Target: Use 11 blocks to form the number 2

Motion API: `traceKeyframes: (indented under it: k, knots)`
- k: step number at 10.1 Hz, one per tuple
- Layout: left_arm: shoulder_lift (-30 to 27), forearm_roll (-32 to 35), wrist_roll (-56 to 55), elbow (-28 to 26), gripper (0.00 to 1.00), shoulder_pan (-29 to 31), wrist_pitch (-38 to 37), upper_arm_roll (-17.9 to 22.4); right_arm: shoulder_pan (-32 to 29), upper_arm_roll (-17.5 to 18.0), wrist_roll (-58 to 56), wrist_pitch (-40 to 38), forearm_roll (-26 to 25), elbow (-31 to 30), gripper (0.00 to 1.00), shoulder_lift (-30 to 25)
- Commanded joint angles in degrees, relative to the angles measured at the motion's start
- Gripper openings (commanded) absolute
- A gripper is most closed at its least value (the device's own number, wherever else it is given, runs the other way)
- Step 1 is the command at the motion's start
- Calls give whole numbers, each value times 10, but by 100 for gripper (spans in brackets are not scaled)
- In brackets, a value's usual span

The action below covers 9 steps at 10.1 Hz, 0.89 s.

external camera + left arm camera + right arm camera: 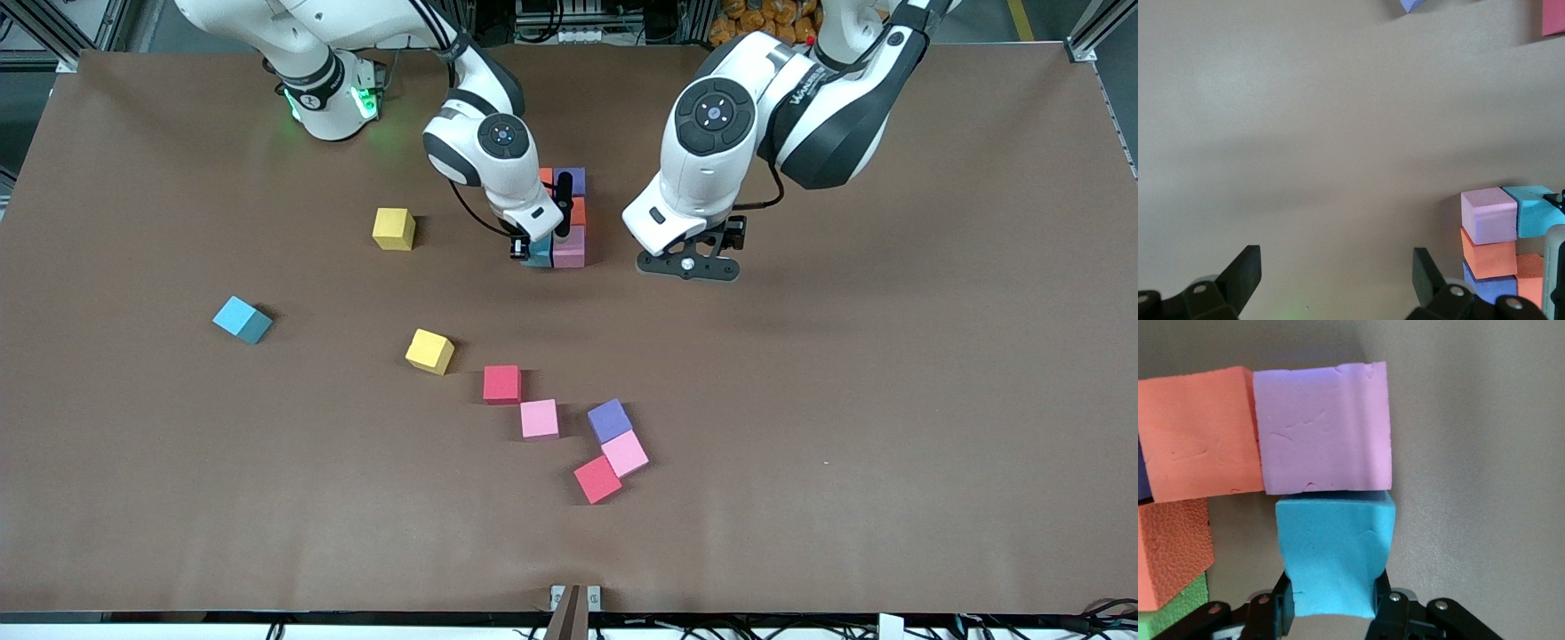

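We are placing: our right gripper is clenched on a light blue matte foam cube, touching the pink foam cube at the half-built number 2. Next, release squarely. Our left gripper waits beside it, fingers spread.

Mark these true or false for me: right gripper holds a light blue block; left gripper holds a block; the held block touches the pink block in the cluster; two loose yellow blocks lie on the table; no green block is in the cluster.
1. The right gripper holds a light blue block. True.
2. The left gripper holds a block. False: it is open, over bare table.
3. The held block touches the pink block. True.
4. Two yellow blocks lie loose. True.
5. No green block in the cluster. False: a green block shows beside the orange ones.
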Motion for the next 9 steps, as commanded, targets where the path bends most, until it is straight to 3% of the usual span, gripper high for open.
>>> traceKeyframes:
  k: [1,2,3,9]
  knots:
    - [3,-12,14,11,100,5,-13,-3,7,-1,-4,-2,12,11,0,9]
    - [3,-12,14,12,100,5,-13,-3,9,-1,-3,-2,12,11,39,9]
    - [3,-12,14,12,100,5,-13,-3,9,-1,-2,1,11,11,99,8]
    - [2,-13,14,12,100,9,-13,-2,8,0,-4,-2,12,11,100,3]
